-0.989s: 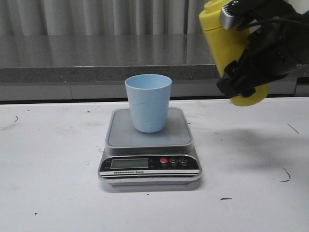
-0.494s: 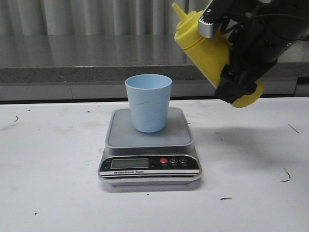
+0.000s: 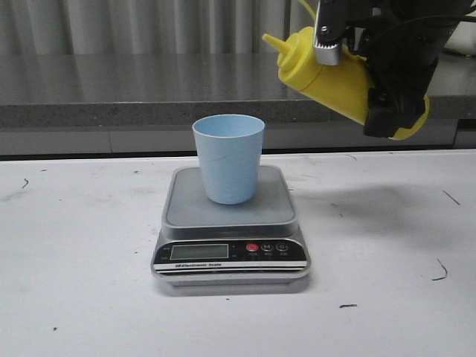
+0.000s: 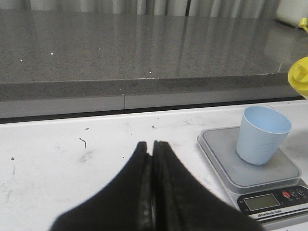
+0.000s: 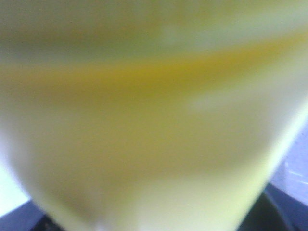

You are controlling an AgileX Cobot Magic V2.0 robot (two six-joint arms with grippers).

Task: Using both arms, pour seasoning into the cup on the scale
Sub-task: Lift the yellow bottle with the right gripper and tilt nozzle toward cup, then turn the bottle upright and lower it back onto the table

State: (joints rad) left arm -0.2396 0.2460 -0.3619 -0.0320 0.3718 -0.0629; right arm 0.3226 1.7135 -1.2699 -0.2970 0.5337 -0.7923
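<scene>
Right gripper (image 3: 372, 71) is clamping the bottle (image 3: 331, 74) in the air, up and right of the cup (image 3: 229, 158). Bottle is tilting, nozzle pointing up-left, not over the cup rim. Cup is standing upright on the scale (image 3: 229, 223), scale sitting on the white table (image 3: 74, 260). Left gripper (image 4: 151, 159) is hovering over the table left of the scale, fingers pressed together, holding nothing. Right wrist view is showing mostly yellow blur.
</scene>
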